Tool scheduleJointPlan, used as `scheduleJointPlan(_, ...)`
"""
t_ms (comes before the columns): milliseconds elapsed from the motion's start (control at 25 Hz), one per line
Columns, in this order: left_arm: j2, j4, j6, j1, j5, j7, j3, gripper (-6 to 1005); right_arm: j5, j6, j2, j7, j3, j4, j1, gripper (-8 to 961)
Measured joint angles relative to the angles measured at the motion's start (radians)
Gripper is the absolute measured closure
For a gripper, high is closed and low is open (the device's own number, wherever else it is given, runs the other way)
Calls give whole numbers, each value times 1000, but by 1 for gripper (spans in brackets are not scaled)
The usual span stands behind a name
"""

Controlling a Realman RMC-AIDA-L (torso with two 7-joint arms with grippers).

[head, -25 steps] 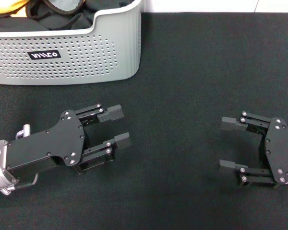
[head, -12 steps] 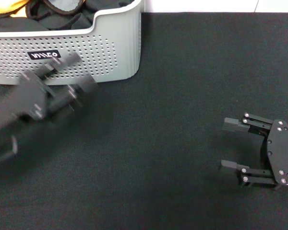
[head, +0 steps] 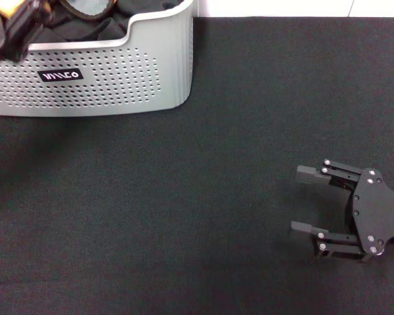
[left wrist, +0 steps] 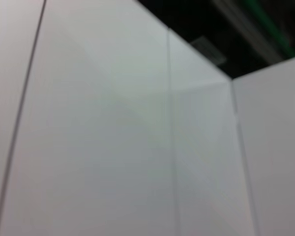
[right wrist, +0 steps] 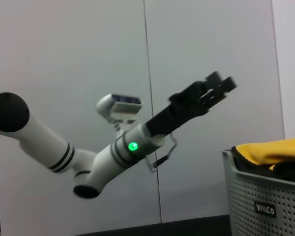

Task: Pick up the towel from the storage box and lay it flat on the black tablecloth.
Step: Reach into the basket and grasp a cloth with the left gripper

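Up high, the left hand (right wrist: 225,84) hangs above one storage box (head: 118,79) holding one towel (right wrist: 270,150), fingers unreadable; the right hand (head: 306,201) hovers spread above the black tablecloth (head: 249,118).

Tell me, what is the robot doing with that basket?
It is going for the yellow towel lying in the grey storage box. The left hand is raised in the air near the box and holds nothing. The right hand waits open above the black tablecloth. The towel is not picked up yet.
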Motion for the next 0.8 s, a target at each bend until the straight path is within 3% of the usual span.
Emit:
scheduleJointPlan(280, -16, 263, -322, -8, 65, -199, 12, 408, -3, -4, 2, -4, -2, -8, 8, 216)
scheduleJointPlan(560, -16, 557, -602, -19, 407, -494, 12, 409, -3, -11, 3, -6, -2, -10, 19, 219)
scheduleJointPlan(800, -17, 680, -732, -41, 660, -668, 34, 409, -3, -14, 3, -10, -1, -10, 38, 221)
